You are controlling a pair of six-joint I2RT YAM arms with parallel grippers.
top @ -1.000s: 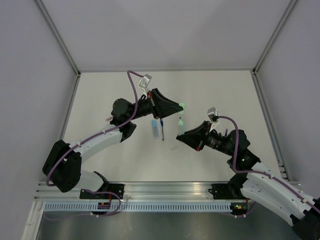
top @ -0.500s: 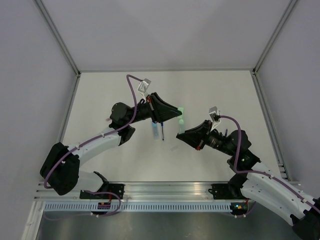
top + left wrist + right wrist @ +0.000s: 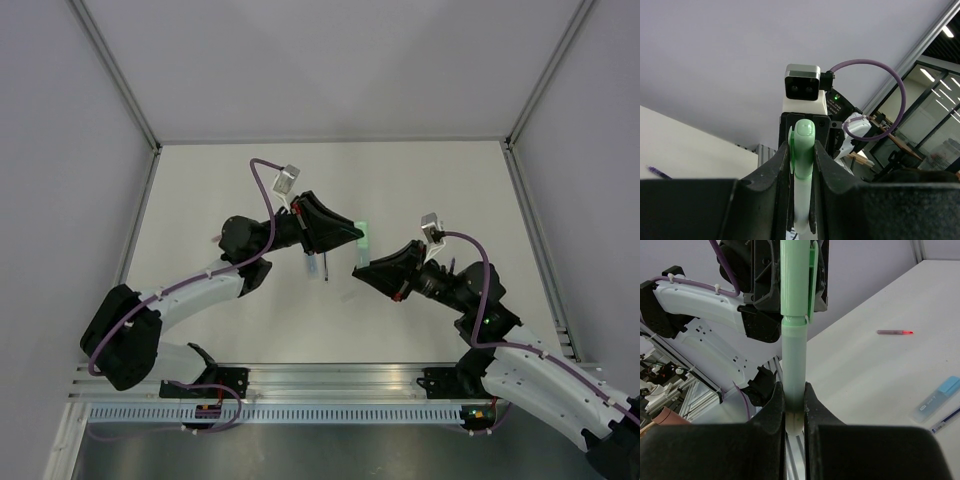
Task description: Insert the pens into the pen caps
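My left gripper (image 3: 357,232) is shut on a mint green pen cap (image 3: 803,150) with a clip. My right gripper (image 3: 357,268) is shut on the lower end of a pale green pen (image 3: 793,360). The two grippers meet tip to tip above the table's middle. In the right wrist view the pen's top end sits inside the cap (image 3: 796,275), and the right gripper (image 3: 794,400) pinches the barrel. The left gripper (image 3: 802,165) pinches the cap at its sides. A light blue cap (image 3: 313,265) and a thin dark pen (image 3: 324,268) lie on the table under the left gripper.
A red-pink pen (image 3: 895,332) lies on the white table further off. The light blue cap (image 3: 938,397) and a blue pen (image 3: 947,421) lie at the right edge of the right wrist view. Grey walls enclose the table (image 3: 430,190).
My left gripper has moved down and toward my right gripper with the cap. The gap between the cap and the green pen has closed.
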